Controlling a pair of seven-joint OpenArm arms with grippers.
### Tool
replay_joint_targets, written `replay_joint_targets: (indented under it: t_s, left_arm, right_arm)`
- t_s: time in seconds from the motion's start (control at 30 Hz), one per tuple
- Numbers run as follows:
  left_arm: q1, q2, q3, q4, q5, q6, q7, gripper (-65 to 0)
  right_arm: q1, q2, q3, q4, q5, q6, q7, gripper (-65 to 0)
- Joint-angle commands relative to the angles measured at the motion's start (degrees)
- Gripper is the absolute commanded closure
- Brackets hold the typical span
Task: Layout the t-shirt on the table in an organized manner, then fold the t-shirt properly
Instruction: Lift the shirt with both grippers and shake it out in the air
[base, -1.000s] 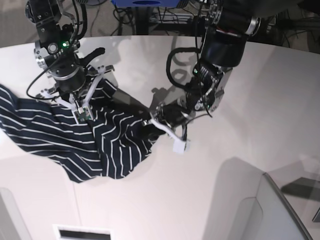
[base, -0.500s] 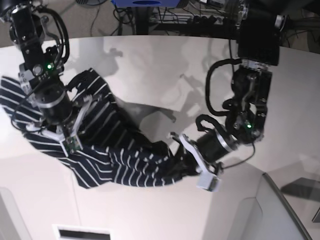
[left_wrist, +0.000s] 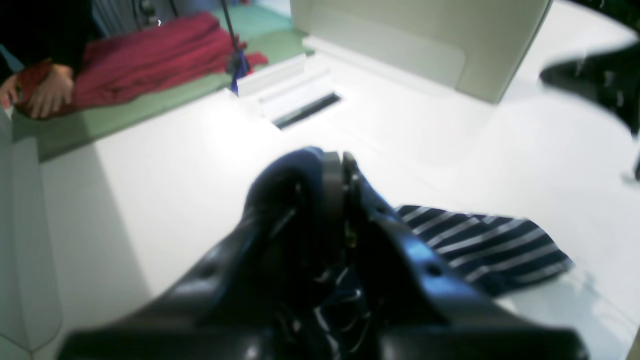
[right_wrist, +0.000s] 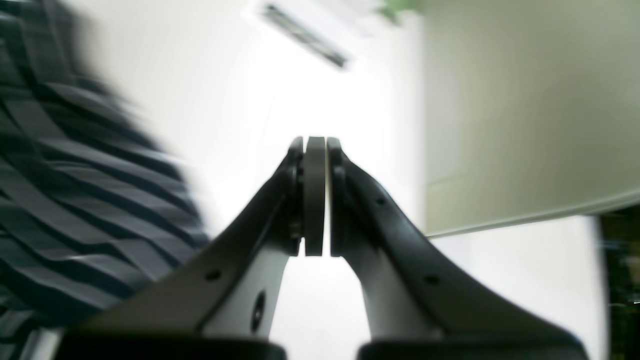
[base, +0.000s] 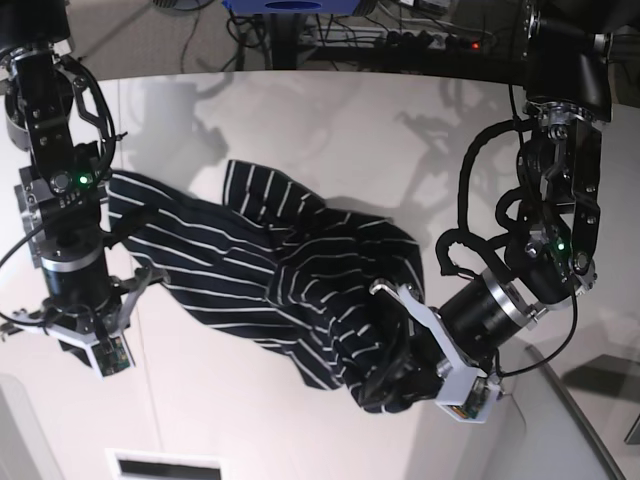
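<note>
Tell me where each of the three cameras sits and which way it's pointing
Base: high over the table, looking down at the t-shirt and both arms.
Left wrist: behind the left gripper, looking along its jaws, which are shut on dark cloth, toward a slot in the tabletop.
Right wrist: behind the right gripper, jaws shut on nothing, striped cloth to its left.
Shared: all three show the t-shirt and the white table.
</note>
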Motion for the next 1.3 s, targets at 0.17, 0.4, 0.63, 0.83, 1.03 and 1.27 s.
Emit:
replay_joint_targets:
  t_s: [0.17, 0.4, 0.63, 0.83, 1.03, 1.27]
  left_arm:
    - [1.14, 5.88, 0.62, 1.29, -0.56, -0.08, 4.95, 0.0]
    - [2.72, 13.53, 12.49, 1.29, -0.56, -0.08, 5.91, 0.0]
    - [-1.32, 17.22, 5.72, 1.38, -0.56, -0.08, 5.91, 0.0]
    - [-1.93, 14.94, 3.96, 1.55, -0.56, -0.08, 6.09, 0.0]
    - [-1.06, 14.23, 3.87, 1.55, -0.56, -0.08, 6.09, 0.0]
    - [-0.79, 14.41, 4.4, 1.55, -0.56, -0.08, 6.09, 0.0]
  right_arm:
    - [-5.71, -1.47, 0.35, 0.71, -0.66, 0.03, 1.43, 0.0]
    - [-12.92, -6.66, 0.88, -1.84, -0.66, 0.12, 1.26, 0.0]
    - [-20.3, -8.41, 0.96, -0.87, 9.18, 2.05, 1.43, -1.4]
    - [-20.3, -8.59, 6.41, -0.69, 33.36, 14.53, 1.34, -31.8]
    - [-17.05, -8.68, 6.15, -0.78, 34.24, 16.56, 1.26, -65.0]
    - [-8.61, -8.41, -0.09, -6.23, 34.15, 16.64, 1.34, -65.0]
